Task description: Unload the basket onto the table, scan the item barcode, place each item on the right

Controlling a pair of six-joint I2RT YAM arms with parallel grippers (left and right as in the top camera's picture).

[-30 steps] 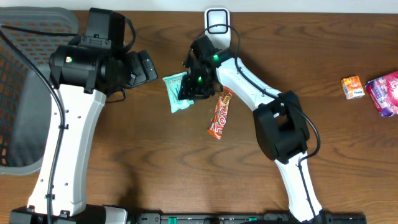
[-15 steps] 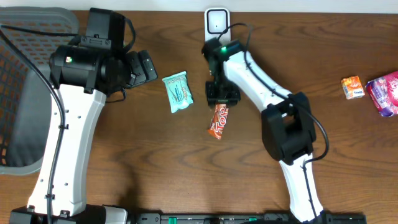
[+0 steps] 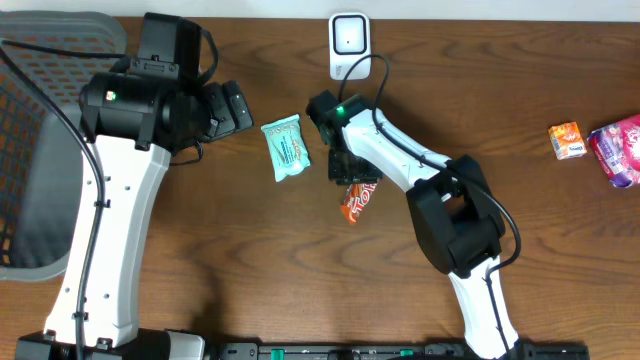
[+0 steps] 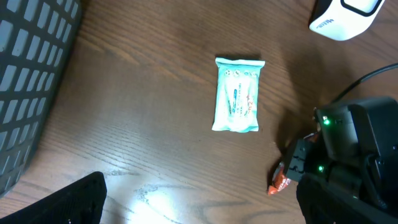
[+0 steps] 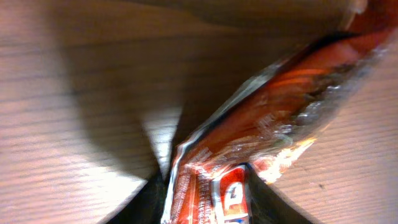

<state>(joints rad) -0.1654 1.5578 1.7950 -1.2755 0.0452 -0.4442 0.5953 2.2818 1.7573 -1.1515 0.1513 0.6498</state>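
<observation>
Two arms over the wooden table [image 3: 250, 270]. The right gripper [image 3: 348, 168] sits low on the upper end of an orange candy bar [image 3: 360, 199], near the table's middle and just below the white scanner [image 3: 349, 36], which stands at the far edge. The bar lies tilted, its lower end pointing toward the robot's left.

From the right wrist, the candy bar [image 5: 273, 118] runs diagonally, and its crinkled end passes between the two dark fingers – jaws narrow and touching the wrapper on both sides. Right gripper [image 5: 208, 199]: still closing on the bar. I cannot tell whether the bar is lifted off the wood. No barcode is readable in any view.

The left gripper [image 3: 235, 108] hangs above the table at left with its jaws spread wide, holding nothing. Its wrist camera looks down on a teal packet [image 4: 236, 95] lying flat, with the scanner [image 4: 342, 15] at top right and one end of the candy bar [image 4: 280, 184] showing under the right arm.

In the overhead view the teal packet [image 3: 286, 147] is just left of the right gripper, apart from it. A grey mesh basket [image 3: 40, 120] stands at the far left – well away on the opposite side lie a small orange box [image 3: 567, 140] and a pink packet [image 3: 620, 150].
</observation>
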